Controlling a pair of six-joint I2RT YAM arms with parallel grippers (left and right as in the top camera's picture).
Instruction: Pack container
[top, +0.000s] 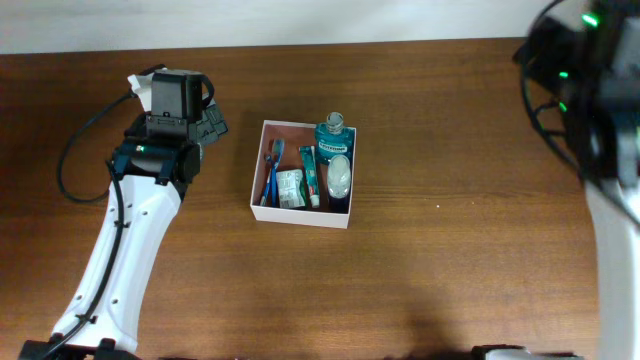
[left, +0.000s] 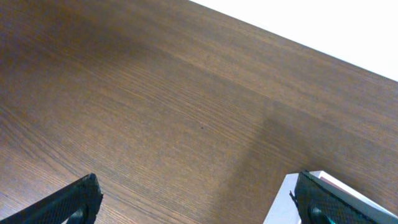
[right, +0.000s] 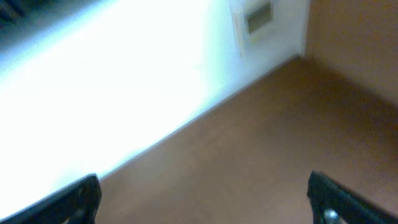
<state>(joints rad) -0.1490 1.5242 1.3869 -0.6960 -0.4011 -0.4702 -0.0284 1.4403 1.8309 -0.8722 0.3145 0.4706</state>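
Observation:
The container (top: 258, 190) is a shallow square box with white walls, standing at the table's middle. Inside lie a blue toothbrush (top: 271, 172), a white packet (top: 290, 188), a green toothpaste tube (top: 311, 176), a blue mouthwash bottle (top: 332, 134) and a pale oval item (top: 341, 176). My left gripper (top: 208, 122) is open and empty, just left of the box and apart from it. In the left wrist view its jaws (left: 199, 202) are spread over bare wood, and a white corner of the container (left: 278, 208) shows by the right jaw. My right gripper (right: 202, 196) is open and empty.
The brown wooden table (top: 450, 250) ends at a white wall along the back (top: 300, 20). The right arm (top: 590, 90) is at the far right back corner. A black cable (top: 75, 160) loops left of the left arm.

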